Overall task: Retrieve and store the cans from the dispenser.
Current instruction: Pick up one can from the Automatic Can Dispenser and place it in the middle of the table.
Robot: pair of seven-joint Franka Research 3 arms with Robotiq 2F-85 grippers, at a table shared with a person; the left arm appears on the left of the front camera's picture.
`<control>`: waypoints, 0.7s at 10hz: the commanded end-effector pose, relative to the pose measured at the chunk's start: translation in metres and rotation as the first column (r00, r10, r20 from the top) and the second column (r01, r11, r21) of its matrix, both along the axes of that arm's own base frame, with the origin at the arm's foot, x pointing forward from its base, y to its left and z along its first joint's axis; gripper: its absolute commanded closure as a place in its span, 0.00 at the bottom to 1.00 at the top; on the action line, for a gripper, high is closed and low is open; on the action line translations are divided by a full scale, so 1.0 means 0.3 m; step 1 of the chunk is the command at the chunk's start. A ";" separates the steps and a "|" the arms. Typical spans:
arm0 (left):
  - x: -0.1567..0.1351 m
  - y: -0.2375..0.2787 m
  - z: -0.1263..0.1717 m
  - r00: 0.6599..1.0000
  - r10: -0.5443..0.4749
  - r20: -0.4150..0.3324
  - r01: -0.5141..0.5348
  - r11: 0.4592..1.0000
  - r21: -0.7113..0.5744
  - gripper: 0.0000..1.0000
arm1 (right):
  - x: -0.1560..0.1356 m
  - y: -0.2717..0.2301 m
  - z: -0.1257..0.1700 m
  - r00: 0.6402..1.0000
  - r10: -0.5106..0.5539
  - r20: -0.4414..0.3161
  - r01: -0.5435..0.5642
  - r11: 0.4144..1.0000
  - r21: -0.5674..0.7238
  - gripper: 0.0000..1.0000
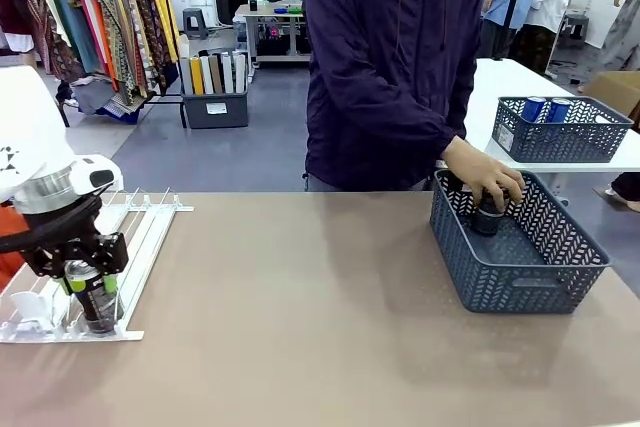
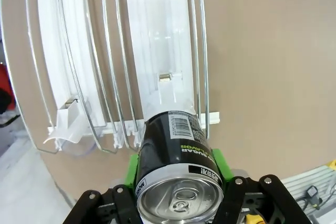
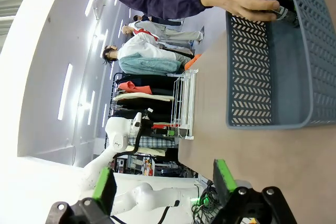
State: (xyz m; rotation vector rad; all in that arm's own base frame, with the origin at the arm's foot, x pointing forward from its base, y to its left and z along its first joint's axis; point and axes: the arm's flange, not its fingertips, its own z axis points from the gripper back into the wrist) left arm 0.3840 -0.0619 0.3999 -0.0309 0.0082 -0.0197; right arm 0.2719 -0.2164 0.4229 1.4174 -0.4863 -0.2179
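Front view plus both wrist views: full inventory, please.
table: one, brown, shared with the person.
dispenser: one, white and clear, table's left end.
near basket: one, grey-blue mesh, table's right.
far basket: one, same mesh, white table behind.
dark can: one, silver top, front of a dispenser lane.
second dark can: one, inside near basket.
blue cans: two, in far basket.
person's hand: one, on second dark can.
left gripper: pads against dark can's sides.
right gripper: open, empty, above the table.
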 end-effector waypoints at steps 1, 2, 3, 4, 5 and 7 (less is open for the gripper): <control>0.001 0.013 0.057 0.999 0.021 0.040 -0.022 0.999 0.030 1.00 | 0.007 -0.002 0.008 1.000 0.000 0.027 0.000 1.000 0.000 0.00; -0.011 0.022 0.091 0.998 0.018 0.056 -0.020 0.999 0.048 1.00 | 0.007 -0.002 0.008 1.000 0.000 0.027 0.000 1.000 0.000 0.00; -0.032 0.032 0.145 0.998 0.006 0.066 -0.011 0.998 0.067 1.00 | 0.007 -0.002 0.008 1.000 0.000 0.027 0.000 1.000 0.000 0.00; -0.062 0.041 0.220 0.997 -0.010 0.081 0.003 0.997 0.076 1.00 | 0.007 -0.002 0.008 1.000 0.000 0.027 0.000 1.000 0.000 0.00; -0.098 0.049 0.305 0.995 -0.008 0.100 -0.001 0.997 0.083 1.00 | 0.007 -0.002 0.008 1.000 0.000 0.027 0.000 1.000 0.000 0.00; -0.188 0.061 0.485 0.973 -0.050 0.227 0.061 0.997 -0.042 1.00 | 0.007 -0.002 0.008 1.000 0.000 0.027 0.000 1.000 0.000 0.00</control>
